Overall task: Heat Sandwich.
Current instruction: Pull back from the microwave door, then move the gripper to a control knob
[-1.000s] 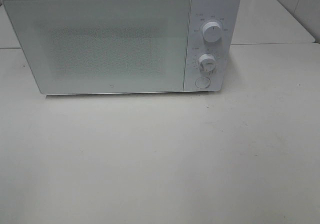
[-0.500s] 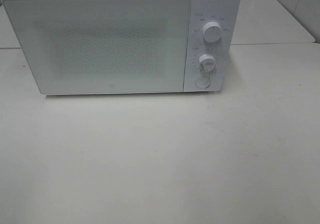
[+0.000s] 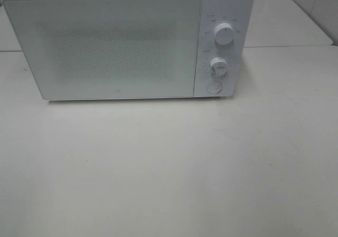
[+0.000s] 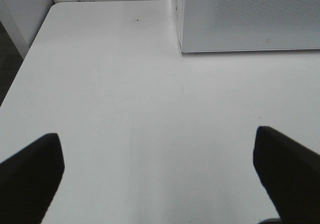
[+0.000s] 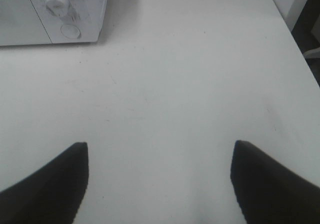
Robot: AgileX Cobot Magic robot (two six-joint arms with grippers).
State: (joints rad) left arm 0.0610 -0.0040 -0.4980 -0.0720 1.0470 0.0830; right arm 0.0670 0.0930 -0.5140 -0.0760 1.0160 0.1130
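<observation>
Far across the pale counter [image 3: 169, 168], boxy white microwave [image 3: 127, 44] sits shut (no sandwich visible); left pincer [image 4: 156, 136], right pincer [image 5: 160, 144] both spread empty, so door-opening's probably next.

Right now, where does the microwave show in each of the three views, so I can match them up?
Exterior high: the microwave fills the upper part, round button at its lower right.
Left wrist: only a lower corner of its door shows.
Right wrist: only its control-panel corner, with that round button.
Shared landmark: the white table it stands on.
</observation>
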